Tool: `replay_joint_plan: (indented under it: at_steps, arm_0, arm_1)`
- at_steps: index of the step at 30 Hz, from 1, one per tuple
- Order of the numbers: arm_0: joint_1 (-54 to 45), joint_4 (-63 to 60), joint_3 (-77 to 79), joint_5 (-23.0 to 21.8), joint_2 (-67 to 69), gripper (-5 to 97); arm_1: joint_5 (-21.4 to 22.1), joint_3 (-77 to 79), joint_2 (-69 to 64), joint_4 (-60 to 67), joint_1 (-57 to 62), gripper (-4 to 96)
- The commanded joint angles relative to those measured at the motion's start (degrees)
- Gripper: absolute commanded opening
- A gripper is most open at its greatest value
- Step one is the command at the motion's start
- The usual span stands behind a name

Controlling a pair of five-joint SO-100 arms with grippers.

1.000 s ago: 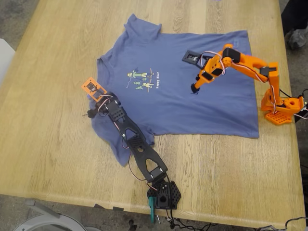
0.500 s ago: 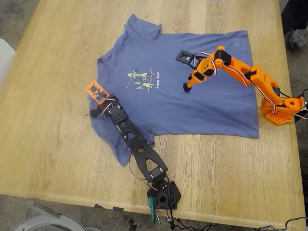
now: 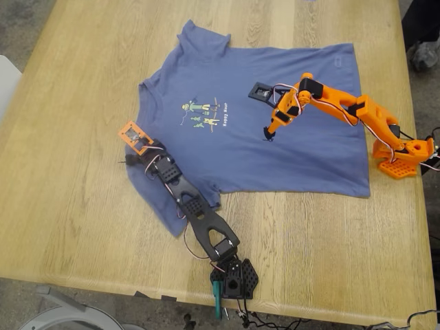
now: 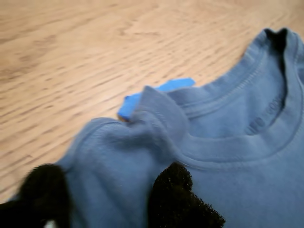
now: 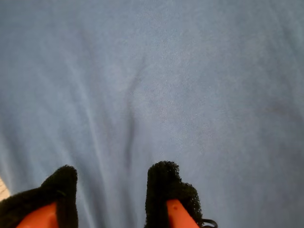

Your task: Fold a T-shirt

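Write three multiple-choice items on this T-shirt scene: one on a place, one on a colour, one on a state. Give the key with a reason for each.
1. Where does my second gripper stand in the exterior view?
A. Over the bare wood beside the shirt
B. Over the T-shirt's body, to the print's right
C. Off the table's edge

2. What colour is the arm at the shirt's collar end?
A. White
B. Orange
C. Black

3. How is the fabric at my first gripper?
A. Bunched into a raised fold near the collar
B. Perfectly flat
C. Folded neatly in half

Key: 1 B, the orange arm's tip hangs over blue cloth right of the print. 2 C, the black arm reaches across the sleeve toward the collar. 3 A, the first wrist view shows cloth heaped up between the foam pads.
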Motion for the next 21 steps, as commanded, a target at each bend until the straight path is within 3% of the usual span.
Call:
replay_joint_plan:
  at_steps: [1, 4, 21]
  arm_0:
    - [-1.0, -0.2, 0.4, -1.8, 0.2, 9]
    - [-1.6, 0.0, 0.4, -1.8, 0.0, 0]
    - [-0.1, 4.2, -3.9, -2.0, 0.0, 0]
  arm_1:
    - [0.4, -6.3, -2.6, 0.2, 1.1, 23.4]
    - [0.8, -10.1, -6.9, 0.2, 1.2, 23.4]
    - [2.1, -13.4, -16.2, 0.4, -3.7, 23.8]
